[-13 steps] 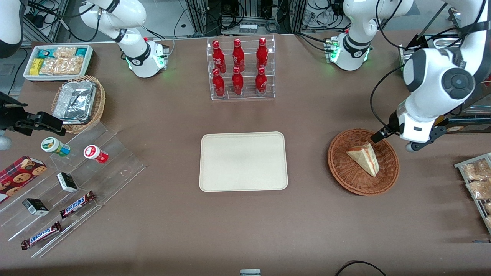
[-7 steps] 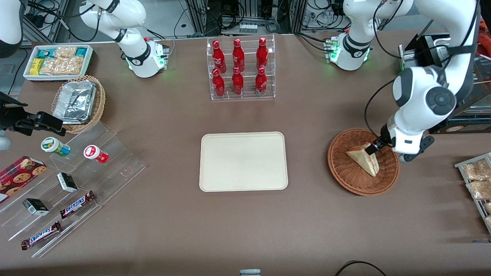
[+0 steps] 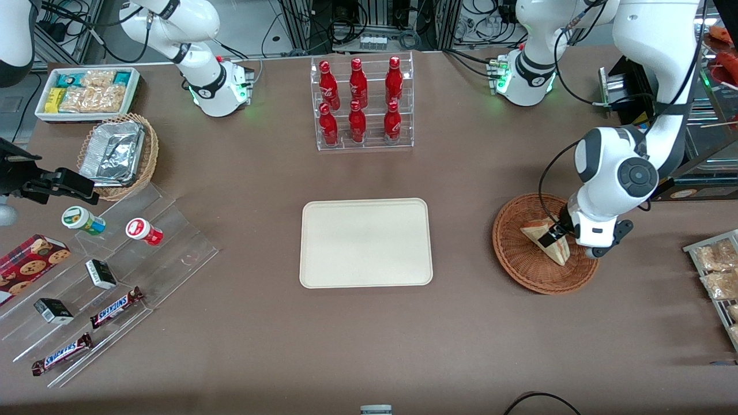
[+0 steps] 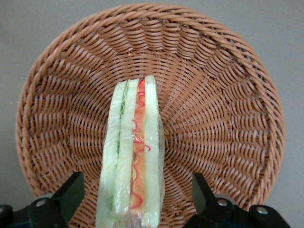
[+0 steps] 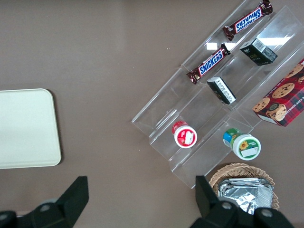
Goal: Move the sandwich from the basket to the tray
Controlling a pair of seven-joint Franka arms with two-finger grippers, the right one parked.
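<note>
The wedge-shaped sandwich (image 3: 536, 235) lies in the reddish-brown wicker basket (image 3: 519, 271) toward the working arm's end of the table. In the left wrist view the sandwich (image 4: 135, 142) stands on edge, its red and green filling showing, inside the basket (image 4: 213, 95). My left gripper (image 3: 556, 233) is above the basket and open. Its two black fingertips (image 4: 71, 187) hang above the sandwich with a gap on each side, the gripper (image 4: 135, 187) centred over the wedge's wide end. The cream tray (image 3: 365, 242) lies flat at the table's middle, bare; its corner shows as the tray (image 5: 23, 128) in the right wrist view.
A clear rack of red bottles (image 3: 362, 104) stands farther from the front camera than the tray. Toward the parked arm's end are a tan basket with foil containers (image 3: 118, 153), a white snack bin (image 3: 86, 92) and a stepped acrylic shelf (image 3: 109, 271). Snack packets (image 3: 718, 276) lie beside the basket.
My left gripper has come down and toward the front camera, and is still above the basket's rim and the sandwich. The sandwich has not moved.
</note>
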